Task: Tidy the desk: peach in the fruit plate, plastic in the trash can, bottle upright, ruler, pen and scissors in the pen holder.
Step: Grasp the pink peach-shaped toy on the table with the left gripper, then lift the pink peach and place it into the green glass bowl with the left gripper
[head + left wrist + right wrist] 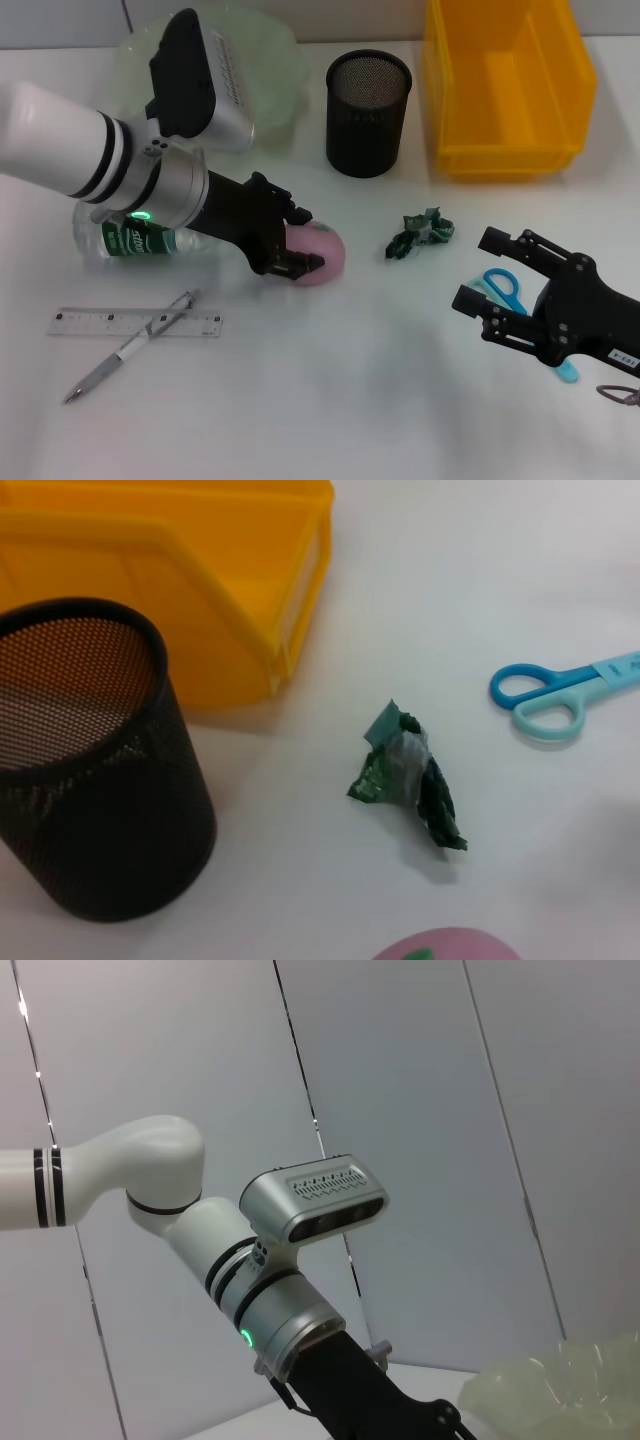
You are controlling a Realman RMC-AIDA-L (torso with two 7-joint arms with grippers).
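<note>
At the far left of the desk (330,420) lay the clear ruler (135,323), with the silver pen (130,346) crossing over it at an angle. Just behind them the green-labelled bottle (135,240) lay on its side, partly under the left arm. Behind that sat the pale green fruit plate (270,70), with nothing visible in it.

The left gripper (300,255) was down at the pink peach (322,250), its fingers set around the fruit; whether they had closed firmly on it could not be told. The peach looked round, smooth and rather soft-skinned, so it would probably roll or slip if pinched off-centre; a hold across its widest part, with gentle pressure, seemed best. It still rested on the desk, well short of the plate.

Behind the peach stood the black mesh pen holder (368,115). To its right lay the crumpled green plastic wrapper (420,233), light and flimsy, and behind that the yellow bin (505,85).

At the right, the right gripper (495,275) hovered with its fingers spread apart, holding nothing, well above the blue scissors (505,288), which lay flat.
</note>
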